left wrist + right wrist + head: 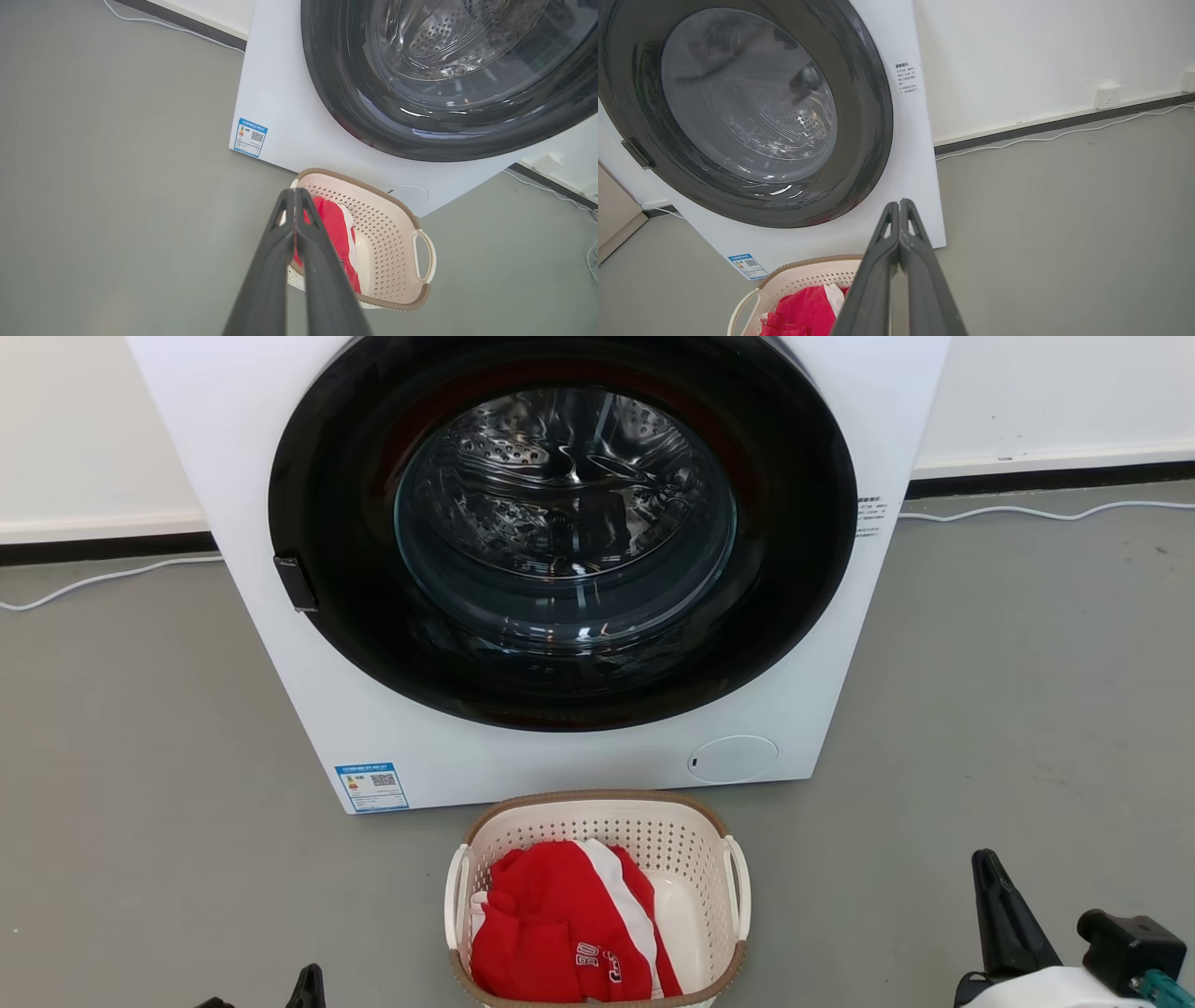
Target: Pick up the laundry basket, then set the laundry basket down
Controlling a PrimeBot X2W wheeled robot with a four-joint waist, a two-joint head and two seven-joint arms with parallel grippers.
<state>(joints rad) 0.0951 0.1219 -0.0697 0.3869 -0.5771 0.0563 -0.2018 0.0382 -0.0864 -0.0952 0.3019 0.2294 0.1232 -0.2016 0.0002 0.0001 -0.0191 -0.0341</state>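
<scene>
The laundry basket (607, 824) is cream-white and perforated, with a brown woven-look rim. It stands on the grey floor just in front of the washing machine and holds a red garment (551, 919) with a white stripe. Its white loop handles (738, 887) sit on either side. My left gripper (308, 982) is low at the basket's left, apart from it. In the left wrist view this gripper (295, 196) is shut and empty, with the basket (387, 233) beyond. My right gripper (991, 882), off to the basket's right, is also shut on nothing (899, 205). The basket's corner (808, 275) shows lower left there.
A big white washing machine (261, 476) with a closed round dark door (560, 532) stands right behind the basket. White cables (93, 581) run along the floor by the wall on both sides. Open grey floor (1008, 709) lies left and right of the basket.
</scene>
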